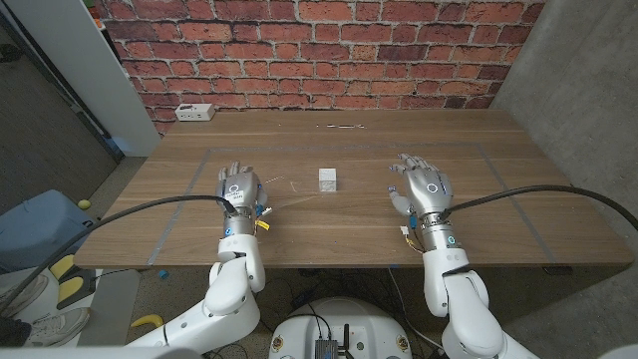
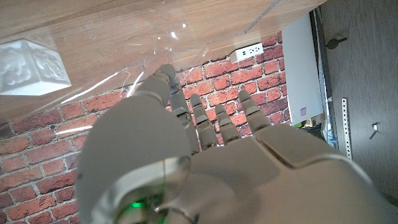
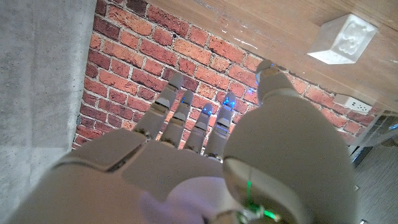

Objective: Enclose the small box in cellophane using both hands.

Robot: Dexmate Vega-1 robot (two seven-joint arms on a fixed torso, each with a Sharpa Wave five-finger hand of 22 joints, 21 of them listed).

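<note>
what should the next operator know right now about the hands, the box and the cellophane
Left hand: holds the cellophane, fingers apart, above the table to the left of the box.
Right hand: open, holds nothing, above the table to the right of the box.
Small white cube-shaped box: stands at the middle of the wooden table, between the two hands, touched by neither.
Clear cellophane sheet: is partly lifted off the table, hard to see; its edges and glints show near the left hand, and the box seems to sit on it.
Done: nothing wrapped yet.
Left: grip the sheet's edges with both hands and fold them over the box.
</note>
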